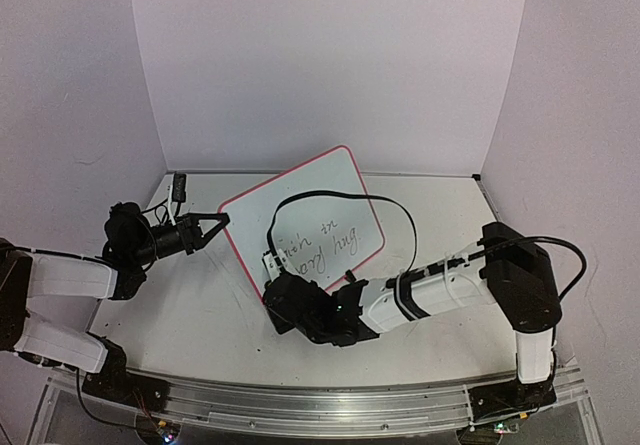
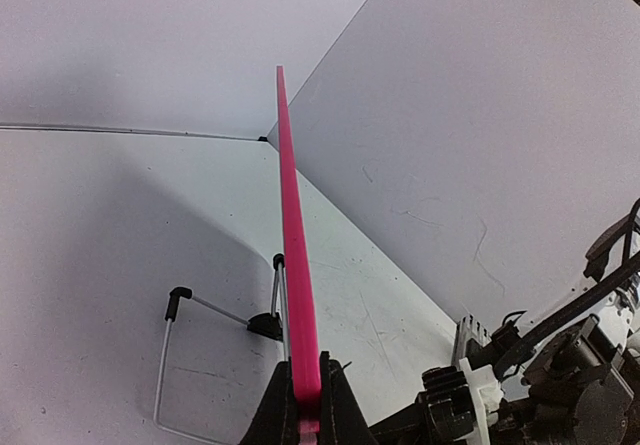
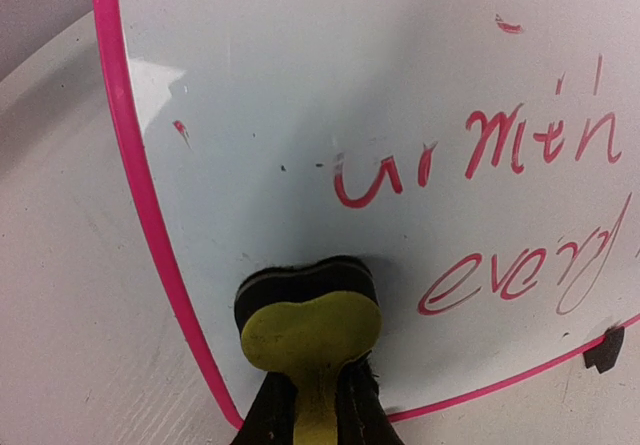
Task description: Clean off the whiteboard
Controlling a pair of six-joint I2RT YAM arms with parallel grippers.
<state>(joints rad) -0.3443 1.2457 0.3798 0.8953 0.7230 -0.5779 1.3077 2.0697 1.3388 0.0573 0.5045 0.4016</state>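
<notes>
While the whiteboard (image 1: 320, 175) stands tilted mid-frame in the top view, its left edge is clamped by the closed left gripper (image 1: 220, 223). An eraser (image 3: 310, 320) is pinched by the nearly closed right gripper (image 3: 308, 393) and pressed against the board's face.

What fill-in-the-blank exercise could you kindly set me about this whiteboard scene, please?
The left gripper is shut on the whiteboard at its pink ____.
The right gripper holds a ____ eraser against the board.
The writing is not yet ____.
Missing words: frame; yellow; erased.
</notes>
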